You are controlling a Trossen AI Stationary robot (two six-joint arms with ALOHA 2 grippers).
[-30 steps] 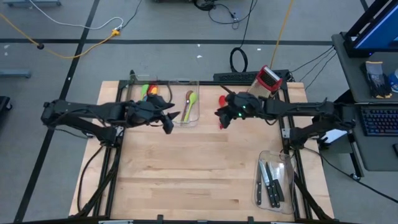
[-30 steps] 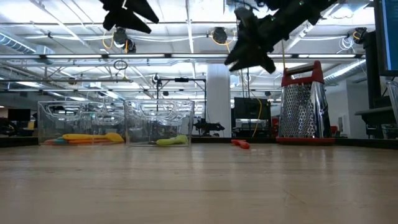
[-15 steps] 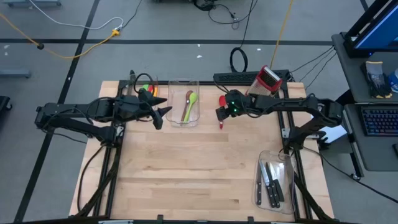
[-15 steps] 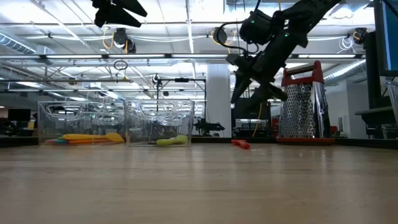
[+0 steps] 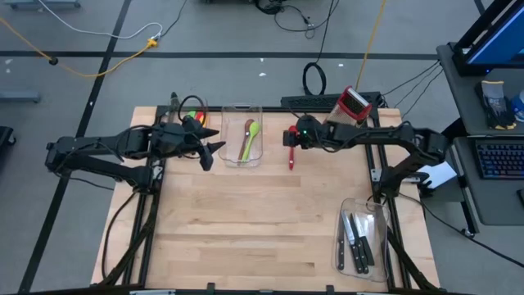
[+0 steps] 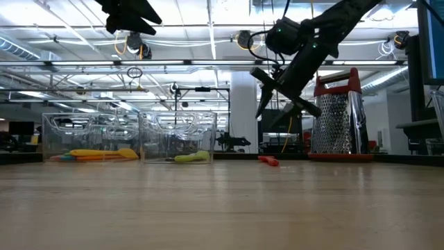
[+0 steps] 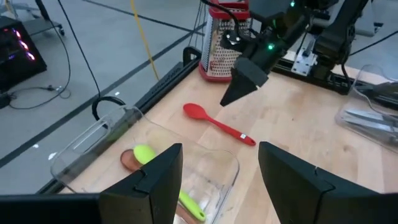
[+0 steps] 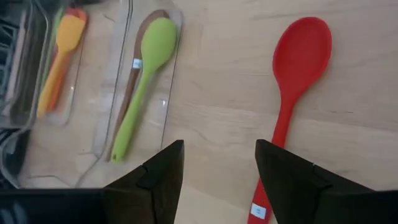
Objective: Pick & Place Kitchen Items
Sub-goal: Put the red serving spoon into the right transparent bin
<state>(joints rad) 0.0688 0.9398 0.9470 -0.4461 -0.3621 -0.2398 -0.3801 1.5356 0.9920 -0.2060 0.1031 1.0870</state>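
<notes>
A red spoon (image 5: 291, 154) lies flat on the table between the middle bin and the grater, its bowl toward the far edge; it also shows in the right wrist view (image 8: 292, 74) and the left wrist view (image 7: 217, 124). My right gripper (image 5: 289, 136) hangs open above the spoon's bowl end, clear of it (image 6: 281, 104), fingers pointing down (image 8: 217, 168). My left gripper (image 5: 211, 152) is open and empty, high above the table between the two far bins (image 7: 217, 168). A green spoon (image 5: 249, 138) and a wooden spoon lie in the middle bin (image 5: 243, 156).
A clear bin (image 5: 182, 123) at the far left holds orange, yellow and red utensils. A clear bin (image 5: 372, 215) near the right front holds black-handled knives. The red-and-silver grater (image 5: 354, 102) stands at the far right. Bare wood fills the table's middle and front.
My right gripper has come down and gone a little toward the far edge, and now hangs over the red spoon's bowl end. My left gripper has drawn back toward the table's left, away from the middle bin. The spoon has not moved.
</notes>
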